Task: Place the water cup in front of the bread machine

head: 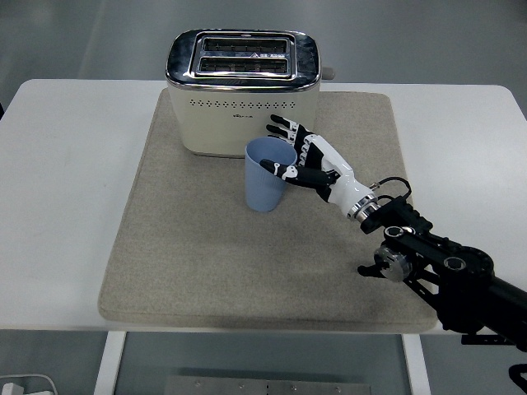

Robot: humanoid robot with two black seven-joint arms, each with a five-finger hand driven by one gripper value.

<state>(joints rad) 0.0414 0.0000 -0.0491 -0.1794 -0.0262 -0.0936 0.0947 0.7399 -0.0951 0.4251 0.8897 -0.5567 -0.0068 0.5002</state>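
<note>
A blue cup is tipped a little to the right on a mat in front of a toaster, with the robot's right hand beside it.

The white desk (74, 206) is carrying a beige mat (189, 263) that is covering most of its middle. The cream and chrome bread machine (243, 90) is sitting at the mat's far edge, its two slots facing up. The black right arm (449, 280) is reaching in from the lower right corner. The water cup (268, 174) is resting on the mat just in front of the bread machine's right half, mouth up. The right hand (309, 160) is sitting at the cup's right side, fingers loosely spread around the rim and wall; whether they are touching the cup is hard to tell.
</note>
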